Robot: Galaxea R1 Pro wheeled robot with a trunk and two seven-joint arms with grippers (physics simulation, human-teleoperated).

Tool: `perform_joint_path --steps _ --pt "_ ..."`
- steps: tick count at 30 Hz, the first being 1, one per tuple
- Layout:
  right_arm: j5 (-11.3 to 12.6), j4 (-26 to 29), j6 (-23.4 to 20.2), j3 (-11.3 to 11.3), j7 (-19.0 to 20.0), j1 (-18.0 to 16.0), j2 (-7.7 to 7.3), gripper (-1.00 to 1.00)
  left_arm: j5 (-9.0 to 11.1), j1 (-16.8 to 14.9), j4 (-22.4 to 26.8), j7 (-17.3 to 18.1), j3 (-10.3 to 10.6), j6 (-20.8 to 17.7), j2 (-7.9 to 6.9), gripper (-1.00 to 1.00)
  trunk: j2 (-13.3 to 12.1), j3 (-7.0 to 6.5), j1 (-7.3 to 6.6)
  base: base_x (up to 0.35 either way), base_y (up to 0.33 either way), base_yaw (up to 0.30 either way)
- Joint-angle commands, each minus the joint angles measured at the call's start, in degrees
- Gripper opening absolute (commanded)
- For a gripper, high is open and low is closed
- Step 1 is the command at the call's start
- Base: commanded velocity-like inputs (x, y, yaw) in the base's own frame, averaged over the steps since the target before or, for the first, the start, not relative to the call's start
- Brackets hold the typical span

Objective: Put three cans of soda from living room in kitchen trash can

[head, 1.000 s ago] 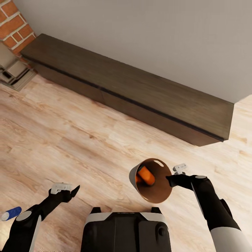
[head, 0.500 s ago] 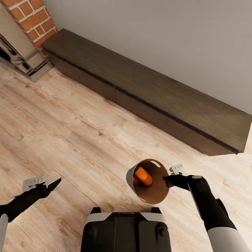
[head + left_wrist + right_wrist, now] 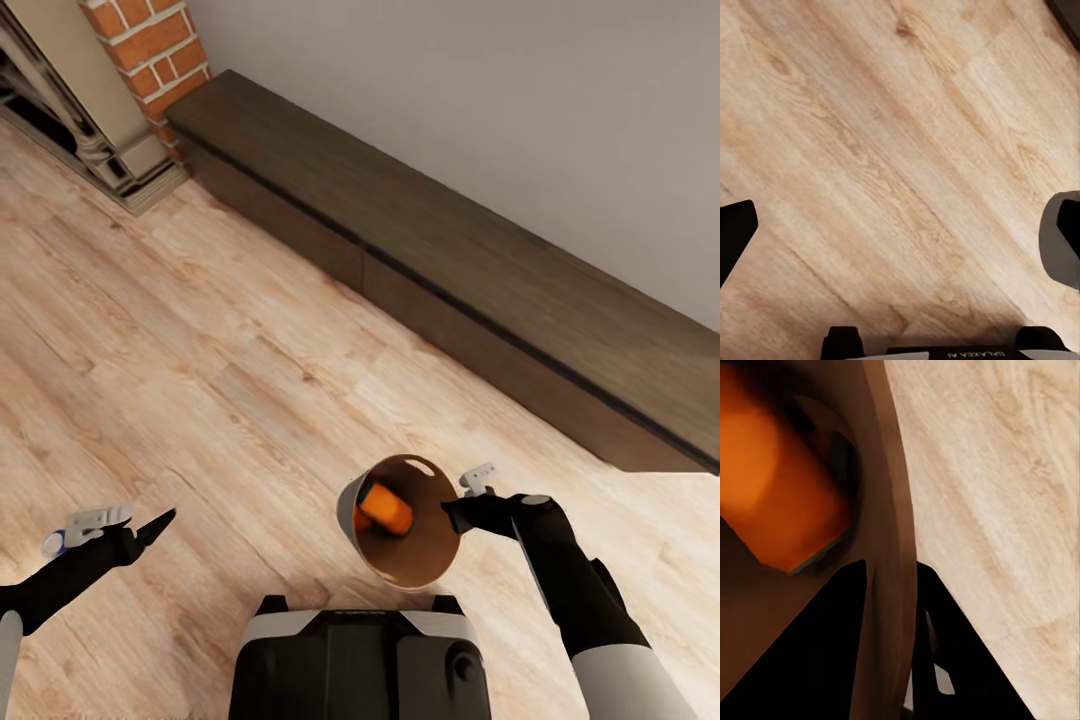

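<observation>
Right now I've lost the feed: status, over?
Right gripper clamped on bin rim. Orange cans inside. Left gripper near blue can, grip unclear. Low cabinet ahead.

1. Floor (image 3: 200, 350): pale wood planks, visible grain and knots, low satin sheen.
2. Long low cabinet (image 3: 480, 280): dark brown wood grain, matt.
3. Fireplace surround (image 3: 150, 45): red brick, rough, pale mortar joints.
4. Tash can (image 3: 425, 560): coppery-brown inside, smooth, soft sheen; grey matt outside.
5. Can of soda (image 3: 385, 510): orange, smooth, slightly glossy.
6. Wall (image 3: 500, 100): plain grey, matt.

Two orange cans (image 3: 386, 509), one bin (image 3: 352, 502), one cabinet (image 3: 450, 270).
</observation>
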State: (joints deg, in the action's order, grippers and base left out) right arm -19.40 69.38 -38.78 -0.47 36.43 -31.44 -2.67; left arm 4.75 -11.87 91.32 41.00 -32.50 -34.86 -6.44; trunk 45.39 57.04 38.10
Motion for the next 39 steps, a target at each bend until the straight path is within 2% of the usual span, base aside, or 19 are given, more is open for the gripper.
perform_joint_path --steps 1,4,5,7,11,14,21,28,34,38,39 --pt "0.96 1.39 -1.47 0.43 0.32 -0.13 0.24 -1.00 0.00 -0.01 0.00 -0.01 -0.01 -0.04 0.01 1.00 0.42 0.18 0.22 0.000 0.000 0.151" --pt "0.93 4.24 -5.33 1.60 0.33 -1.14 0.40 -1.00 -0.04 -0.05 -0.03 -0.03 0.03 -0.16 -0.03 1.00 1.62 0.72 0.88 0.000 0.000 0.144" --pt "0.94 5.59 -8.74 2.25 0.36 -2.88 0.37 -1.00 -0.06 -0.07 -0.06 -0.06 0.05 -0.39 -0.05 1.00 2.02 0.90 1.10 0.000 0.000 0.131" --pt "0.94 6.27 -11.23 2.58 0.44 -4.96 0.32 -1.00 -0.08 -0.08 -0.07 -0.09 0.06 -0.60 -0.06 1.00 2.82 1.26 1.54 0.000 0.000 0.123" --pt "0.94 6.86 -15.27 2.88 0.56 -8.76 0.30 -1.00 -0.09 -0.11 -0.08 -0.07 0.06 -0.72 -0.06 1.00 4.43 1.98 2.42 0.000 0.000 0.104" --pt "0.94 7.02 -17.44 2.99 0.63 -10.35 0.33 -1.00 -0.09 -0.13 -0.08 -0.10 0.07 -0.73 -0.06 1.00 5.63 2.52 3.07 0.000 0.000 0.092" --pt "0.94 7.32 -18.63 5.53 0.66 -11.12 0.36 -1.00 -0.09 -0.09 -0.01 -0.12 0.07 -0.74 -0.05 1.00 8.44 3.77 4.61 0.000 0.000 0.088" --pt "0.94 7.34 -18.77 6.67 0.59 -11.11 0.36 -1.00 -0.09 -0.08 0.00 -0.02 0.07 -0.74 -0.02 1.00 8.44 3.77 4.61 0.000 0.000 0.080" --pt "0.86 7.33 -18.79 6.79 0.47 -11.02 0.20 -1.00 -0.02 -0.07 0.10 0.18 0.05 -0.86 -0.11 1.00 8.44 3.77 4.61 0.038 0.000 0.111" --pt "0.86 7.29 -18.79 6.76 0.45 -11.01 0.08 -1.00 -0.01 -0.35 0.16 0.47 -0.06 -4.52 -0.71 1.00 8.44 3.77 4.61 0.030 0.000 0.163" --pt "0.84 7.29 -18.81 6.74 0.45 -11.04 0.15 -1.00 0.00 -0.52 0.17 0.67 -0.07 -6.07 -1.29 1.00 8.44 3.77 4.61 0.012 0.000 0.169"
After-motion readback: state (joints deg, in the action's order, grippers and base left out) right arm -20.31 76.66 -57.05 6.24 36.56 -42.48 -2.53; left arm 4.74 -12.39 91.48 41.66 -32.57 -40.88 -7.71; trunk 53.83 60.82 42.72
